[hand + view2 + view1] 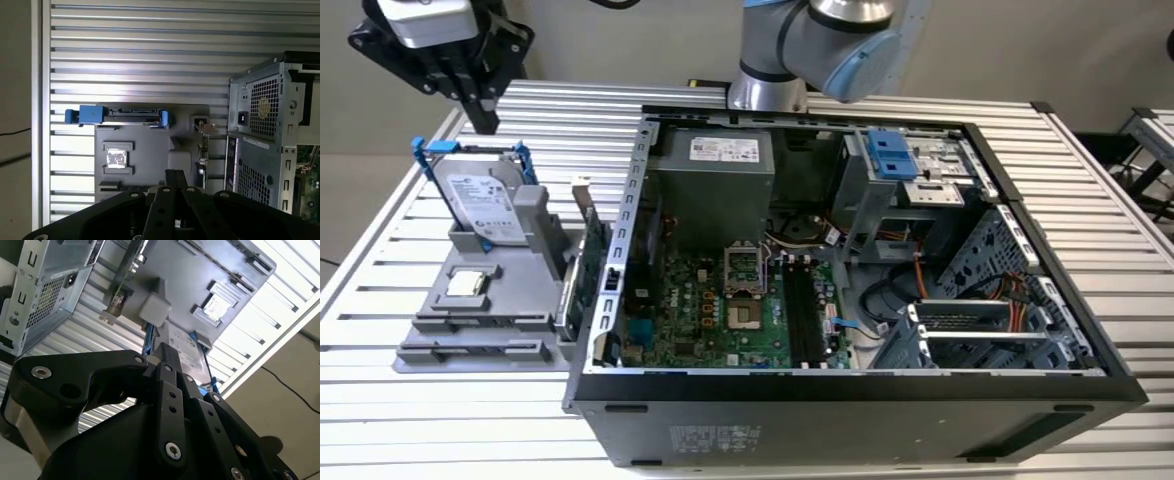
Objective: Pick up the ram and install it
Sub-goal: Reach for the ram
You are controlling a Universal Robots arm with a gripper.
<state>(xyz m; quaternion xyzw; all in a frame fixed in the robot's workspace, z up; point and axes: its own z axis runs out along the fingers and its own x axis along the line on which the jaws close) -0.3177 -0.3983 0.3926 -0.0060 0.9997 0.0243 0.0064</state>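
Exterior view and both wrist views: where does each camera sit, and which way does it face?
Exterior view: off the arm, high, looking down into the open computer case and tray; arm and gripper show.
First wrist view: on the wrist, straight down past the gripper onto the tray.
Second wrist view: on the wrist, slanting along the gripper toward the tray.
Shared: both wrist views show the hard drive and shut jaws.

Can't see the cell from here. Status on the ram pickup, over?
Gripper shut, empty, high above the holder near the drive. Ram ungrasped, seemingly the thin stick beside the green card. Path down looks blocked by the drive.
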